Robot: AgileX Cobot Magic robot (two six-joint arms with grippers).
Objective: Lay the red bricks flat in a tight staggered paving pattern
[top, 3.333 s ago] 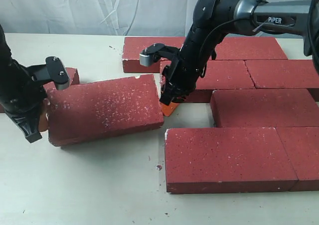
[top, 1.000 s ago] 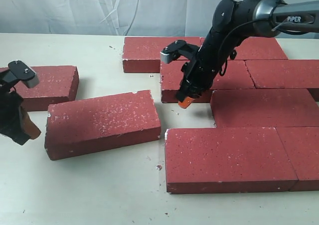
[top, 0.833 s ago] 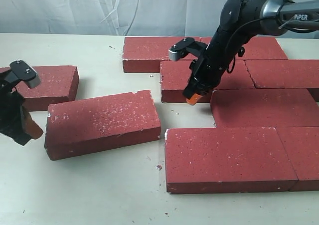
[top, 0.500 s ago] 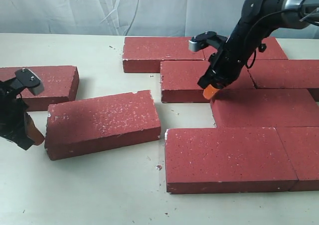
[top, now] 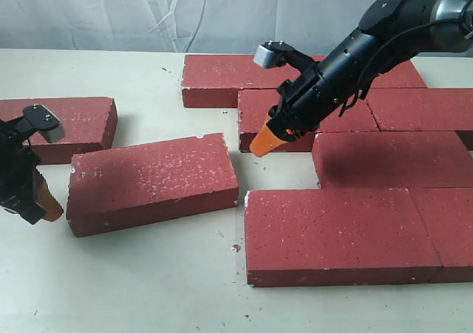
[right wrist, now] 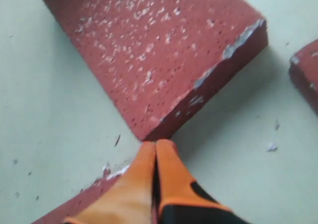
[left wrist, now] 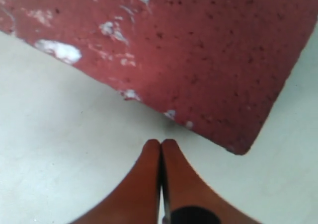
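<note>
A loose red brick (top: pixel 151 182) lies flat and askew at centre left; the right wrist view shows its chipped corner (right wrist: pixel 159 50). My right gripper (top: pixel 260 144) is shut and empty, slanting down-left over the gap between that brick and the paved group, its tips (right wrist: pixel 155 144) just off the corner. My left gripper (top: pixel 46 209) is shut and empty on the table by the loose brick's left end, tips (left wrist: pixel 160 143) close to a brick edge (left wrist: pixel 174 50). Another single brick (top: pixel 70 126) lies at far left. Several bricks (top: pixel 332 233) lie laid in staggered rows on the right.
The pale table (top: pixel 148 274) shows red crumbs (top: pixel 235 247) near the front brick. A back-row brick (top: pixel 222 78) borders the gap behind the loose brick. A white cloth backdrop (top: pixel 148 12) hangs behind the table.
My right gripper swung from above the paved bricks back to the left and now slants toward the loose brick's right end. The left gripper dipped slightly beside that brick's left end. The brick has not moved.
</note>
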